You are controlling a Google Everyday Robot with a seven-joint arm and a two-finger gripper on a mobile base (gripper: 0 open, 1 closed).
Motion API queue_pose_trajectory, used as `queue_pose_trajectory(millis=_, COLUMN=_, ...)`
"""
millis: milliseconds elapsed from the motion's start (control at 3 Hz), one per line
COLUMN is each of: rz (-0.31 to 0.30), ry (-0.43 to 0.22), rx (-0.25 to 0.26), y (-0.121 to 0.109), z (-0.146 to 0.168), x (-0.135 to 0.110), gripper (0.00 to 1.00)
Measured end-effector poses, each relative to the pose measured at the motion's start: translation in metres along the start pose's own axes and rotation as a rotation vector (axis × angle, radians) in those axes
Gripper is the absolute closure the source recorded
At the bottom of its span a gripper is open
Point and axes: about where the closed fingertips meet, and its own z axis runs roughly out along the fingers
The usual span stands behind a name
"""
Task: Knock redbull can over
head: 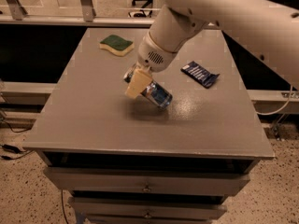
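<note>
The redbull can [158, 95] is tilted steeply, its top toward the back left and its base toward the front right, low over the middle of the grey table [93, 120]. My gripper [138, 82] is at the can's upper part, with one cream finger [137, 84] across its near side. The other finger is hidden behind the can. The white arm comes in from the upper right.
A green and yellow sponge [116, 44] lies at the back left of the table. A flat dark blue snack wrapper [200, 73] lies at the right. Drawers [147, 188] sit under the tabletop. A railing [84, 3] runs behind the table.
</note>
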Motion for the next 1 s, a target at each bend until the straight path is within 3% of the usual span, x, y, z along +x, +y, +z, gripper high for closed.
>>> queue_pose_trajectory(millis=667, rz=0.043, ry=0.037, rx=0.002, y=0.005, z=0.020, x=0.009, gripper=0.22)
queue_pose_trajectory(millis=1000, rz=0.056, ry=0.031, rx=-0.004, y=0.008, z=0.024, x=0.011, gripper=0.01)
